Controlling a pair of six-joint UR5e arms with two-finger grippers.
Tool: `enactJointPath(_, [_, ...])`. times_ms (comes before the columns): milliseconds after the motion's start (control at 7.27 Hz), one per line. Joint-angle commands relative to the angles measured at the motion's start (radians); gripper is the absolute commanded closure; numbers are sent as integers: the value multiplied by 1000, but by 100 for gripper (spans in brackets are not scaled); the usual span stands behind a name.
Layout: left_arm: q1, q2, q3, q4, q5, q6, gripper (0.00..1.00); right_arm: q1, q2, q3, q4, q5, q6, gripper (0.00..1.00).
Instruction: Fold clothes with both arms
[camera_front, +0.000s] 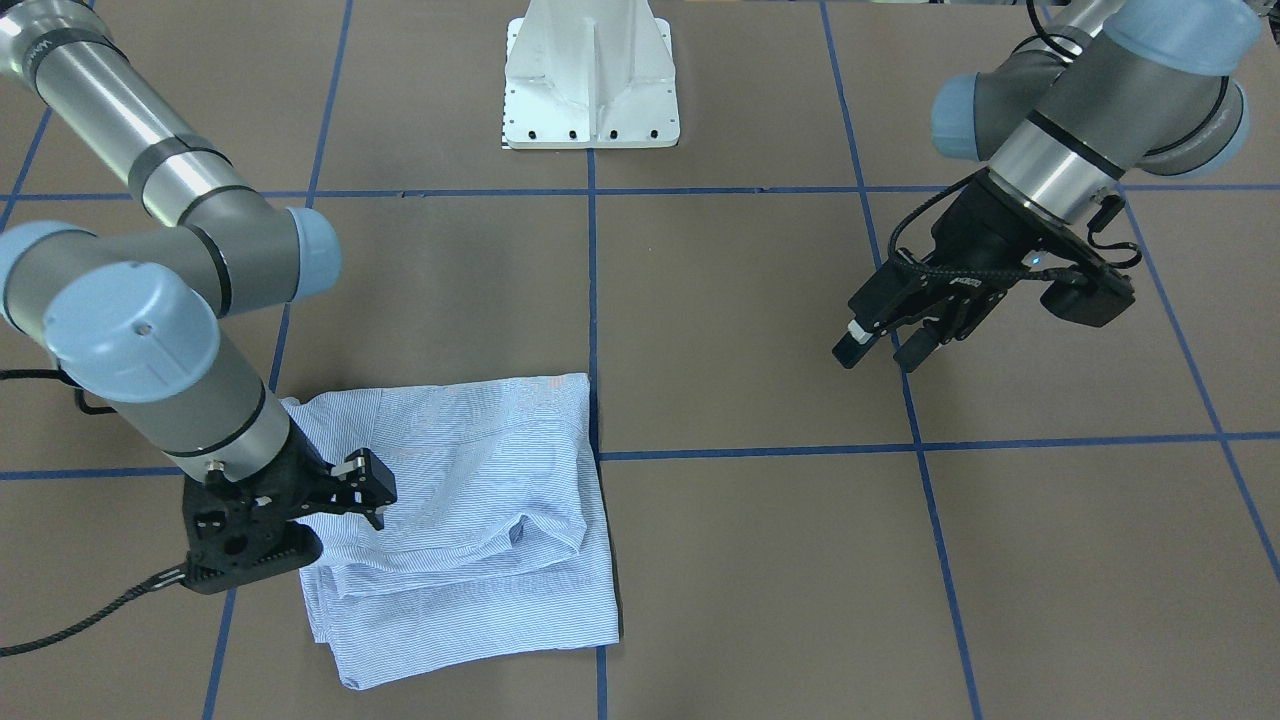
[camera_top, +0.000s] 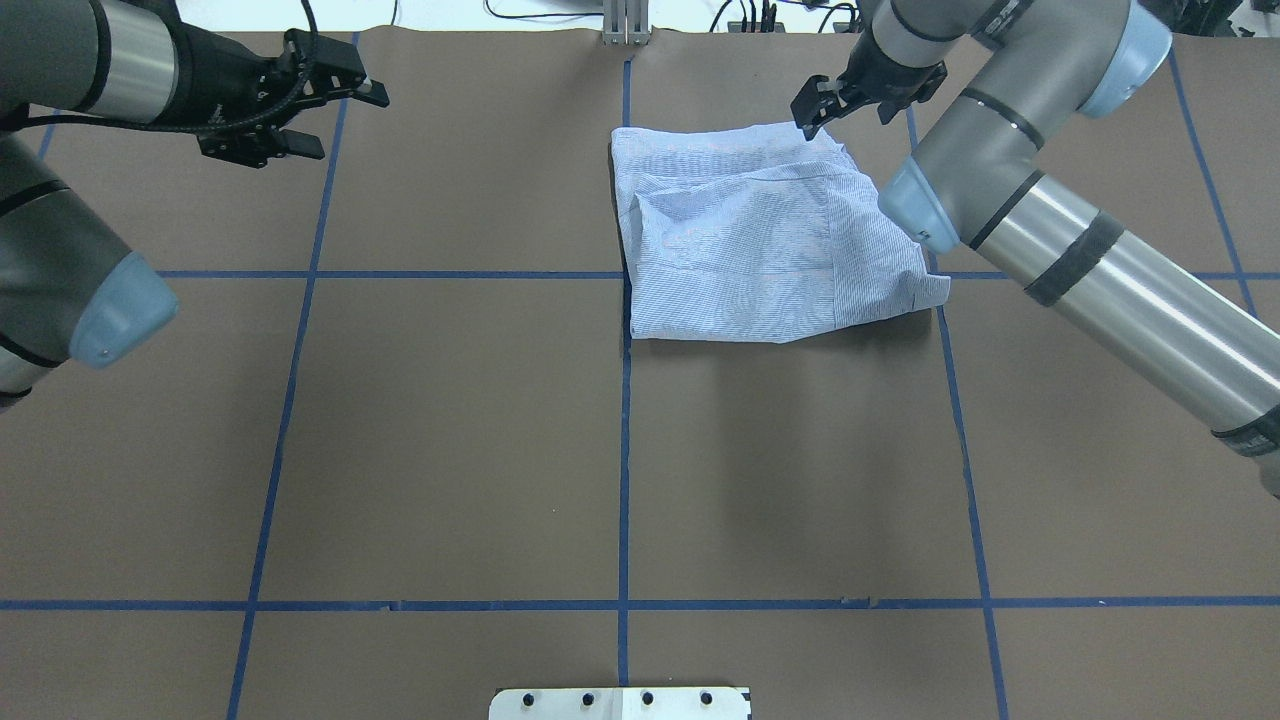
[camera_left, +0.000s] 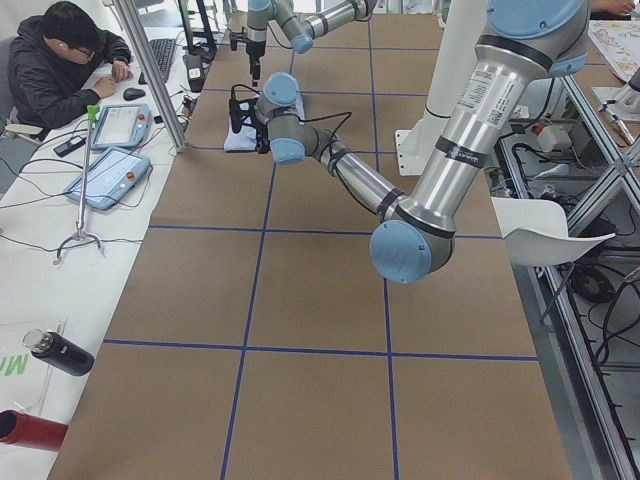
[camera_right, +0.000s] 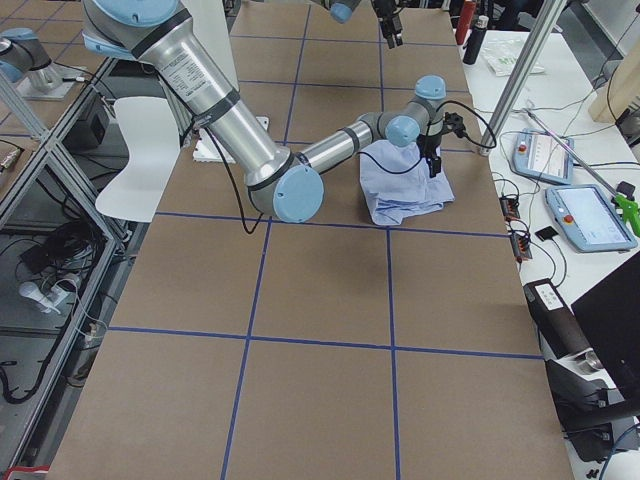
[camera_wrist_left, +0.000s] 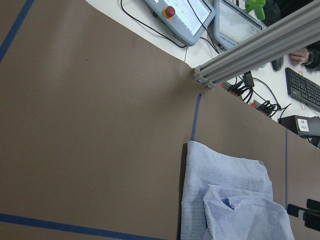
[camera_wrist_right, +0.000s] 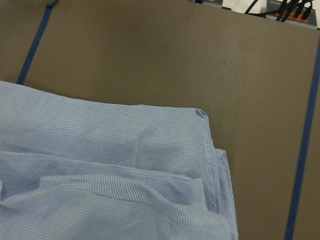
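Hovering with jaws apart, the right gripper (camera_front: 368, 495) sat low over the shirt (camera_front: 470, 500), near its outer corner on the side away from the robot. It was not touching the cloth. The shirt lay folded into a rough rectangle on the brown table (camera_top: 450, 450), just to the robot's right of the centre tape line. The left gripper (camera_front: 882, 352) hung above the table, fingers spread and holding nothing, well apart from the shirt.
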Motion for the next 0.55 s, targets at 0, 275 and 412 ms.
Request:
enactJointPath(0, [-41, 122, -75, 96, 2, 363, 0, 62, -103, 197, -181, 27, -60, 0])
enactJointPath(275, [-134, 201, -97, 193, 2, 701, 0, 136, -284, 346, -208, 29, -204, 0])
enactJointPath(412, [-192, 223, -87, 198, -1, 746, 0, 167, -356, 415, -269, 29, -299, 0])
